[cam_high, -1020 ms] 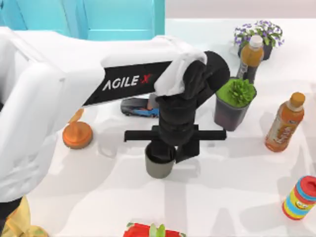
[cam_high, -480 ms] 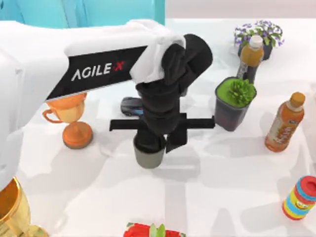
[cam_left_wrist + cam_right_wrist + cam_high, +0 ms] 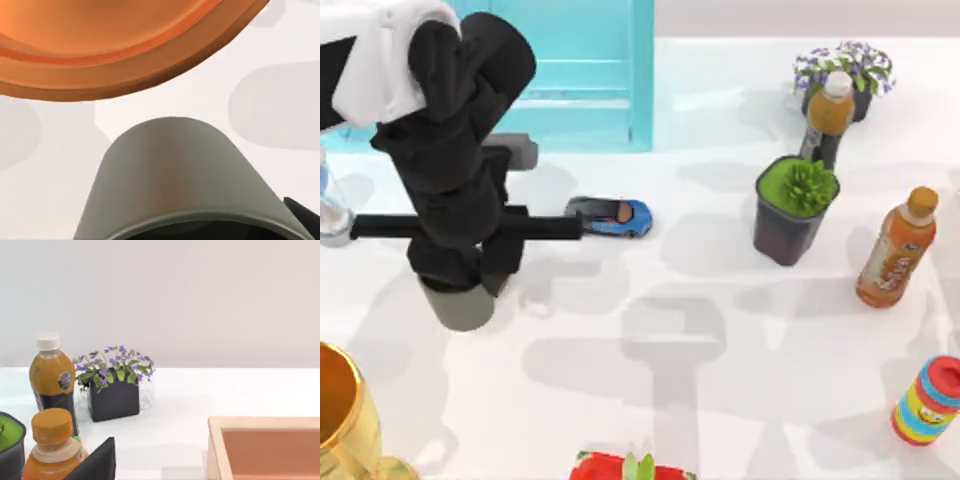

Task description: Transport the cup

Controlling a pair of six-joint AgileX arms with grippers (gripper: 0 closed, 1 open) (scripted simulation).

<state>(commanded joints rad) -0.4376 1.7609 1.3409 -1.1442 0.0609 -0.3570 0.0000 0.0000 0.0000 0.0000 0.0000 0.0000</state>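
Left tool (image 3: pixel 460 285) around cup (image 3: pixel 457 305)

No readable text; bottle (image 3: pixel 894 251) and can (image 3: pixel 928 400) labels illegible

cup (image 3: pixel 458 305) top hidden under left arm, gold trophy (image 3: pixel 345 420) cut off at edge

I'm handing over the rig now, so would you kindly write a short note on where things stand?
Left gripper: shut on the cup, at the table's left side, near the gold trophy. In the left wrist view, the cup hangs beside the orange trophy.
Right gripper: parked, near the flower pot and bottles.
Done: cup grasped and held above the table.
Left: carry it to its destination, set it down, release.
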